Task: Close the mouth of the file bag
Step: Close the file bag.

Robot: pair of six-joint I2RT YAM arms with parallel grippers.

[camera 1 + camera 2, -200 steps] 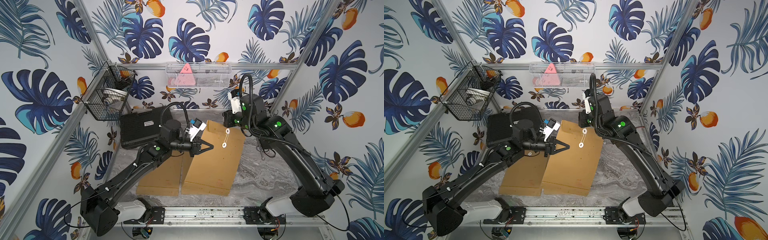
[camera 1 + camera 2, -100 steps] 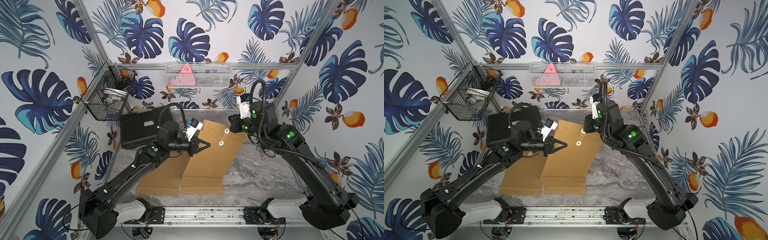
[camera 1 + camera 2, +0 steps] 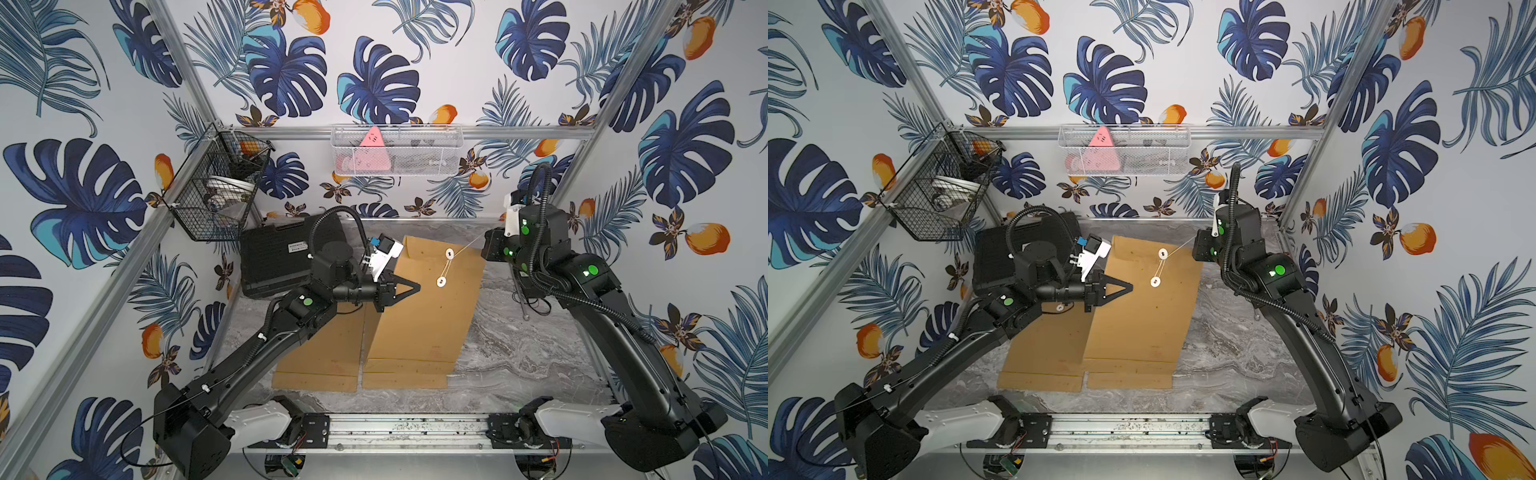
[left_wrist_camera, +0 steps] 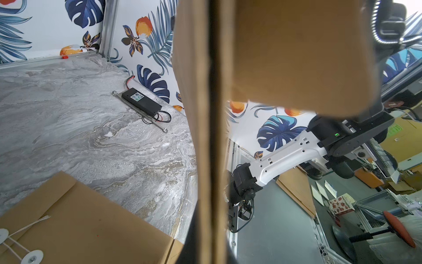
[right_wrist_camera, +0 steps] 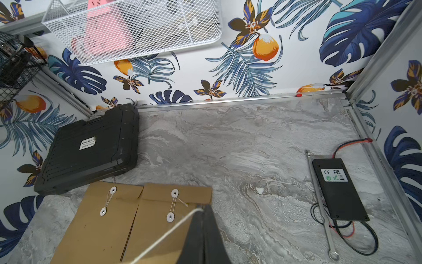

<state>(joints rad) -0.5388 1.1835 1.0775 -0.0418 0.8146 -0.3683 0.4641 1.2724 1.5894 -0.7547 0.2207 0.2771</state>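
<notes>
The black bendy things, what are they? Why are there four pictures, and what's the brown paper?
They are two robot arms. Each ends in a pincher called an end effector. Two pictures look down from above, side by side like two eyes. The other two come from a small camera on each arm's wrist. On the marble table are two file bags lying flat, a black case and a small black box with wires. The left end effector is shut on a third file bag's edge and seems to hold it up. The right end effector is shut on the bag's white string, stretched tight from a round white button.
</notes>
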